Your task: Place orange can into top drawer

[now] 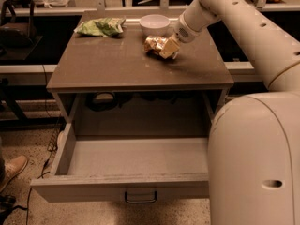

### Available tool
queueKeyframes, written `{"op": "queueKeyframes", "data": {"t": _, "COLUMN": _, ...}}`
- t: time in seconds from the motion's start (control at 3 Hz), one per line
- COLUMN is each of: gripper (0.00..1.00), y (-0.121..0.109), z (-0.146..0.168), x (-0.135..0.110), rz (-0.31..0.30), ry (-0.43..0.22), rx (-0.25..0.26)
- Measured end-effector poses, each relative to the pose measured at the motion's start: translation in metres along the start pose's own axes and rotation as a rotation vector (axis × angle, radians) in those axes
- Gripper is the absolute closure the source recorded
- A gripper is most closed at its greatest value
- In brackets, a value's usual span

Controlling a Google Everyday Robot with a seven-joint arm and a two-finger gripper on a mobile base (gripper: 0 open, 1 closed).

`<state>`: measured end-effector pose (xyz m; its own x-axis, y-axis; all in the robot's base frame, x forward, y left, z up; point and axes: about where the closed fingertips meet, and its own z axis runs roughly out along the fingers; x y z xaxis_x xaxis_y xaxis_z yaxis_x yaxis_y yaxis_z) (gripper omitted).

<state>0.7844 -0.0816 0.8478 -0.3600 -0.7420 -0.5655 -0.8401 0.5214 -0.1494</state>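
Note:
The orange can (153, 44) lies on its side on the tabletop, just in front of the white bowl. My gripper (167, 48) reaches down from the upper right and is at the can's right end, its pale fingers (170, 48) against the can. The top drawer (131, 165) stands pulled out below the tabletop, its inside bare, with a small dark handle (140, 197) at the centre of its front panel.
A green chip bag (101, 26) lies at the back left of the tabletop (112, 67). A white bowl (154, 23) stands at the back centre. My white base (255, 158) fills the lower right. A shoe (13, 168) shows at the left on the floor.

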Motion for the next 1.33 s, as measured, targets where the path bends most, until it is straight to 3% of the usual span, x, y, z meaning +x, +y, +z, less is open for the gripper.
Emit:
{"op": "queueKeyframes", "data": {"t": 0.33, "gripper": 0.84, "y": 0.010, "z": -0.019, "x": -0.001, "rz": -0.033, "ry": -0.025, "rx": 0.003}}
{"op": "queueKeyframes", "data": {"t": 0.67, "gripper": 1.00, "y": 0.030, "z": -0.077, "x": 0.010, "rz": -0.052, "ry": -0.062, "rx": 0.058}}
{"op": "queueKeyframes", "data": {"t": 1.0, "gripper": 1.00, "y": 0.092, "z": -0.151, "x": 0.053, "rz": -0.039, "ry": -0.034, "rx": 0.077}}
{"op": "queueKeyframes", "data": {"t": 1.33, "gripper": 1.00, "y": 0.147, "z": -0.160, "x": 0.108, "rz": 0.005, "ry": 0.057, "rx": 0.000}}
